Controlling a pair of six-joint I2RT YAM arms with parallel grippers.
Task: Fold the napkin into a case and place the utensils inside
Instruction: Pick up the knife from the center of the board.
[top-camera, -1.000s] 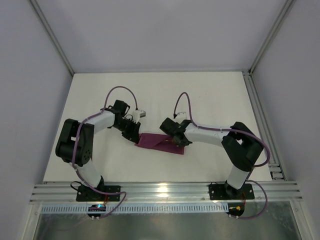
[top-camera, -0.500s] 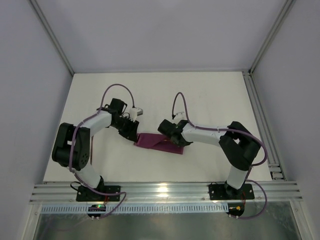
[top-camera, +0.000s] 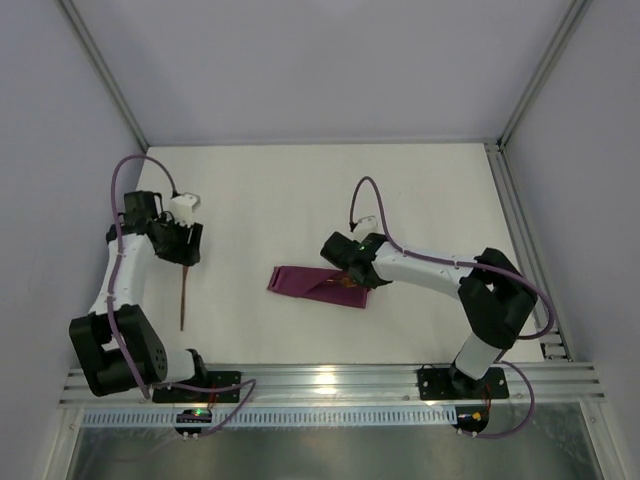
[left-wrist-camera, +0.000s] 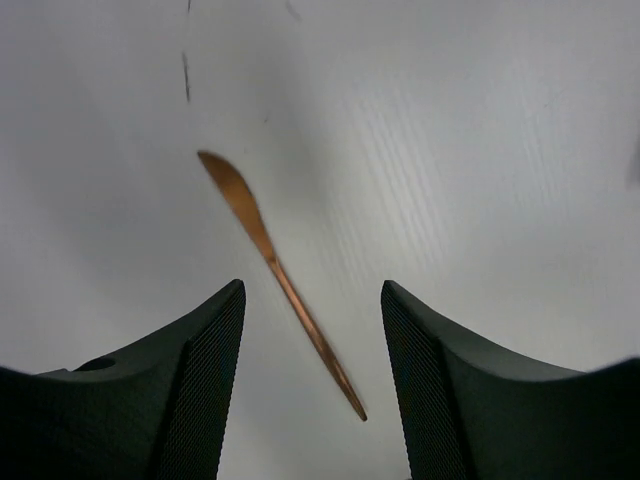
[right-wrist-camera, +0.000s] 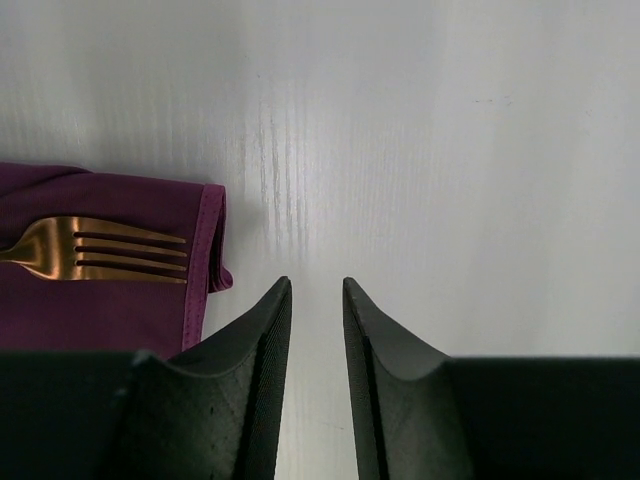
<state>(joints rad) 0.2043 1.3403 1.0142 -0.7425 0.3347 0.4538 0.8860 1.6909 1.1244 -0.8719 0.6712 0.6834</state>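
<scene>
The left gripper (left-wrist-camera: 312, 290) is hovering over the matte white tabletop (left-wrist-camera: 480, 150), its ribbed black fingers (left-wrist-camera: 200, 390) standing wide apart and gripping nothing. A slim copper-coloured knife (left-wrist-camera: 262, 240), flat-bladed and tapering to a thin handle, is lying loose on the surface between them. Well to the right, the maroon-purple case (top-camera: 305, 281) is lying as a narrow folded rectangle of soft cloth with a stitched hem. A glossy copper fork (right-wrist-camera: 105, 250) is resting on it, tines pointing toward the hem. The right gripper (right-wrist-camera: 314, 290) is hanging just beside that hem, its fingers (right-wrist-camera: 250, 380) parted by a narrow gap and holding nothing.
</scene>
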